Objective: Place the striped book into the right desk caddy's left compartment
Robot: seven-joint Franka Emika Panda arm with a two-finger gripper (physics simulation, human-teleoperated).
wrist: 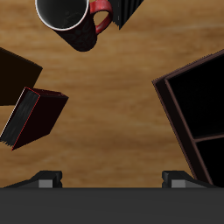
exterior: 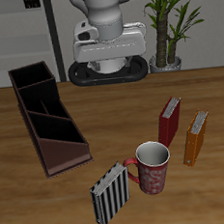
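The striped book (exterior: pixel 110 193) stands upright near the table's front edge, touching or almost touching a red mug (exterior: pixel 153 166). Only one corner of it shows in the wrist view (wrist: pixel 131 9). The right desk caddy (exterior: pixel 65 159) is a long dark maroon box with black sections, its low sloped end toward the front. Its rim also shows in the wrist view (wrist: pixel 171 105). My gripper (wrist: pixel 112 179) is open and empty, held high at the back of the table above the wood between the caddy and the books, far from the striped book.
A red book (exterior: pixel 170 120) (wrist: pixel 33 116) and an orange book (exterior: pixel 195 138) stand beside the mug (wrist: pixel 70 19), farther back. A potted plant (exterior: pixel 169 26) stands at the back, beside the robot's base.
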